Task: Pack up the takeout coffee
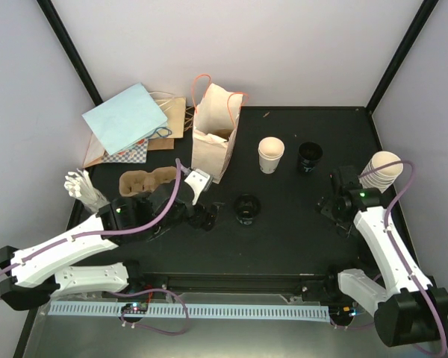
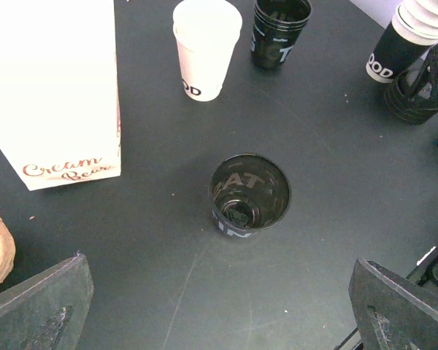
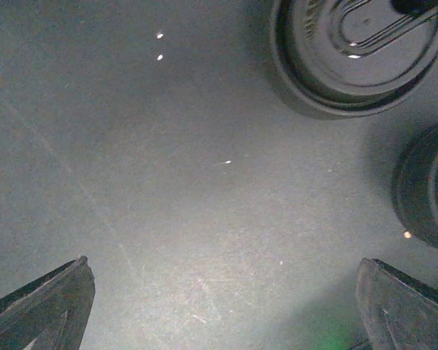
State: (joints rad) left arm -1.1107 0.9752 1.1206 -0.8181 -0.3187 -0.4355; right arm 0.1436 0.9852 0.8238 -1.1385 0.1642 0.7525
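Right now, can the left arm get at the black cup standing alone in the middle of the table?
Probably yes. The left hand is open and faces the black cup, which stands upright with only bare table between them; the paper bag is off to one side.

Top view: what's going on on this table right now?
Neither arm holds anything. The left gripper is open, well above the table, facing a lidless black cup that stands upright a little ahead of it, untouched. A white cup and a second black cup stand farther back, beside the paper bag. The right gripper is open too, with a black lid close by. No cup shows in the pulp tray.
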